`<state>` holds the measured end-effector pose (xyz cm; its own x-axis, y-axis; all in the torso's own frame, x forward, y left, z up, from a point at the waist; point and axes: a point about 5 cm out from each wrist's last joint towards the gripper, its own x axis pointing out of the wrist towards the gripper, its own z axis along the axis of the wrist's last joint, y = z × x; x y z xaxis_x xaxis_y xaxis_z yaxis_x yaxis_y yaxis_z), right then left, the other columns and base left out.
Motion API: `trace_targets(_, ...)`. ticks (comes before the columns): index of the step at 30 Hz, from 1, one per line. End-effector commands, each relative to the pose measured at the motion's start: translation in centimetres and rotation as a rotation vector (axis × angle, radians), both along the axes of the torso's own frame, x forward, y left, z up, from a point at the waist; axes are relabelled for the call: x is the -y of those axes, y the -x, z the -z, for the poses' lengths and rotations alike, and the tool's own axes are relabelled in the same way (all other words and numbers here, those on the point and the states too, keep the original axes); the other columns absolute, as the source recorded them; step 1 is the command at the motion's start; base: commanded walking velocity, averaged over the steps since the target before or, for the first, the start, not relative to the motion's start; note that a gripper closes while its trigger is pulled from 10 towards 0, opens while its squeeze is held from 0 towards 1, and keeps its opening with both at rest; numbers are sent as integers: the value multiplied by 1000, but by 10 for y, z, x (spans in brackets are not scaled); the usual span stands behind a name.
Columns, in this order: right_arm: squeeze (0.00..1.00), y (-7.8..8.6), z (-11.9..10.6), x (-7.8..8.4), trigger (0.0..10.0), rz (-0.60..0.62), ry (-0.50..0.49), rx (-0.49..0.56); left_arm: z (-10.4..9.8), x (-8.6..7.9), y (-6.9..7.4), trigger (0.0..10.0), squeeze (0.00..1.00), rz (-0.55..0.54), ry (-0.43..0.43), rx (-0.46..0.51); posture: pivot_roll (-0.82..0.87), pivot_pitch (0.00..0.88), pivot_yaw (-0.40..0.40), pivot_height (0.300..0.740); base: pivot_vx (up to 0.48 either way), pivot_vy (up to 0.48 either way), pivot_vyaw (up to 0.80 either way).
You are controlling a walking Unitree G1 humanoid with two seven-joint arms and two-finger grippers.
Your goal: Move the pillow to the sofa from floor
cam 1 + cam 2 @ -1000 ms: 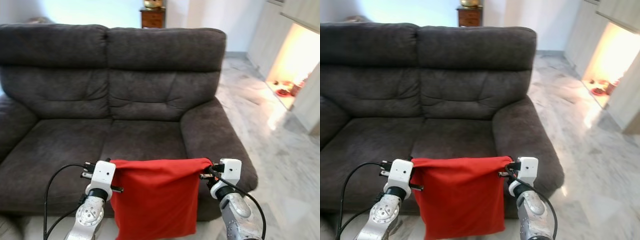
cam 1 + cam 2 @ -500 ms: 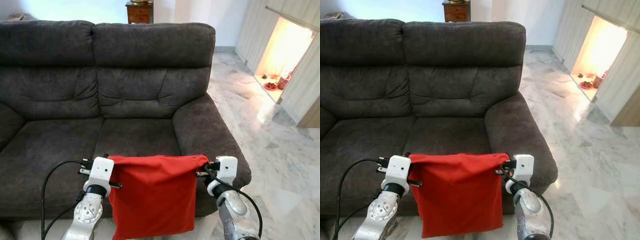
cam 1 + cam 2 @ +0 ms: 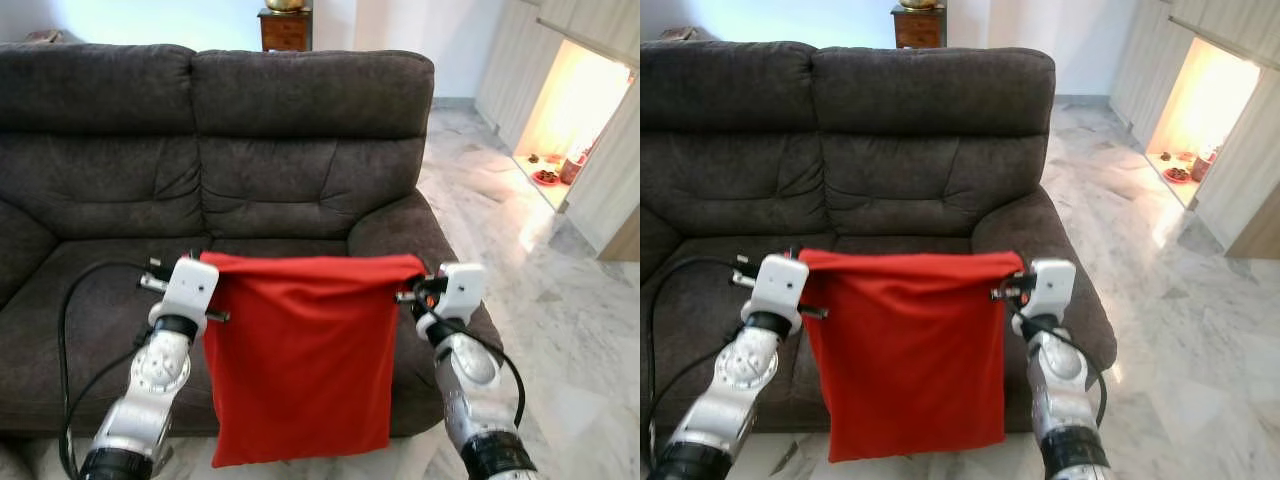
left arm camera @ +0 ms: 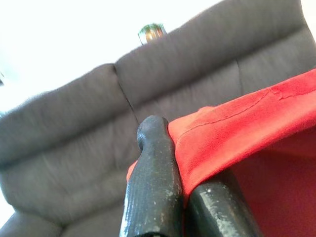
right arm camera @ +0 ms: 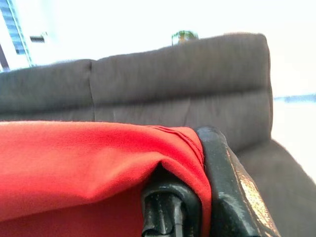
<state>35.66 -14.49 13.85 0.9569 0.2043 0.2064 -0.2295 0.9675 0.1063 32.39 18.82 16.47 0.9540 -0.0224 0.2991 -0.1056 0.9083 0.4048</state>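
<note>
Left gripper (image 4: 180, 190) and right gripper (image 5: 190, 197) each pinch a top corner of the red pillow (image 3: 300, 360) — it hangs flat between them, clear of the floor, before the dark sofa (image 3: 300, 150). Carrying step. Next, likely: reach forward over the seat cushion (image 3: 100, 290), lower, let go.

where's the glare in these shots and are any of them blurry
Eye views: sharp; warm glare from the lit alcove on the robot's right washes onto the marble floor. Left wrist view: background above the sofa blown out white, the near black fingers soft. Right wrist view: same white blowout, red pillow slightly out of focus.
</note>
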Motion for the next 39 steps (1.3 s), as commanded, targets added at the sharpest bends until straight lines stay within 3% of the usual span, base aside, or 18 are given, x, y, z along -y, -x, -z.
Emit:
trace_targets(1,0,-6,-32,1,10000,11,0,132,-33,-7,-2,10000,0,-24,0,121,93,0,-12,740,240,0,0)
trace_targets(7,0,-3,-25,1,10000,20,-18,114,-36,-4,1,10000,0,-13,12,123,98,0,-12,740,254,0,0)
trace_targets(15,0,-6,-45,0,10000,9,-32,176,-46,-4,1,10000,0,-13,11,138,96,0,-14,740,303,0,0)
trace_targets(24,0,-5,-44,-7,10000,-28,-19,167,-47,-2,1,10000,0,-24,21,143,98,0,-17,740,313,0,0)
trace_targets(33,0,-5,-57,-16,10000,-86,-26,216,-67,-19,2,10000,0,-69,9,195,102,0,-21,740,322,0,336)
trace_targets(39,0,-4,-57,-24,10000,-121,-43,209,-65,-24,3,10000,0,-91,3,191,103,0,-26,740,324,0,0)
